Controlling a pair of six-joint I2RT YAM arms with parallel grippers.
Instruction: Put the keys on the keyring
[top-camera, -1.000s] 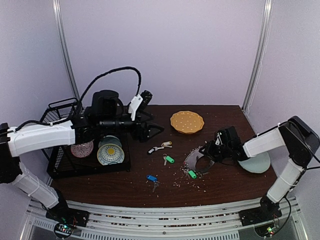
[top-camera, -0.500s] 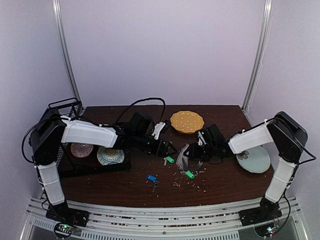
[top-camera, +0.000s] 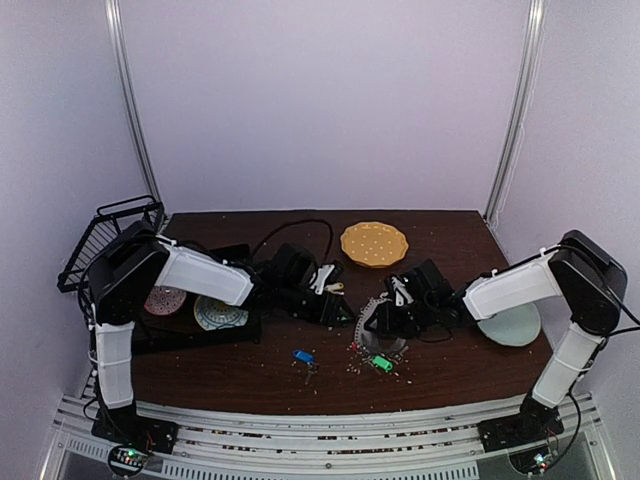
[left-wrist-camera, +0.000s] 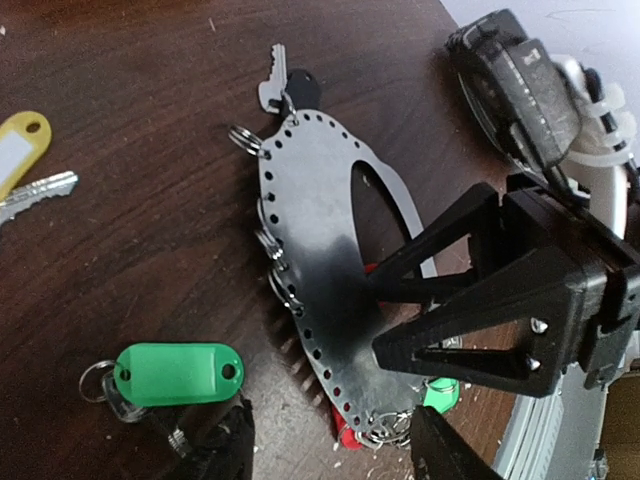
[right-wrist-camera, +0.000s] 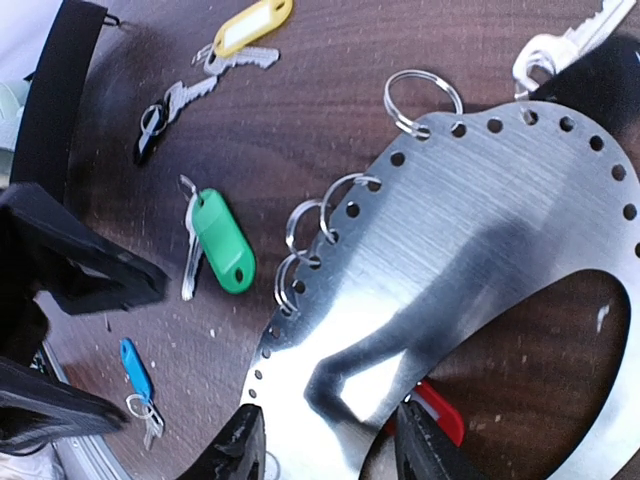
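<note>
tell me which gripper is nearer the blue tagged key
left. left gripper hovers just beyond the blue key, slightly right; right gripper is farther right, open over the keyring

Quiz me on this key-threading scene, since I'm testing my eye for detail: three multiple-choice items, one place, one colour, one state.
1. Where does the blue-tagged key lie? A on the orange plate; B on the bare table; C in the dish rack.
2. What colour is the tag of the loose key nearest the left gripper? A red; B black; C green.
3. What is the right gripper doing? A hanging open over the keyring; B hanging open over a plate; C holding a key.
Answers: B, the top view shows it on bare wood; C, the left wrist view shows the green tag; A, both wrist views show its fingers open over the ring.
</note>
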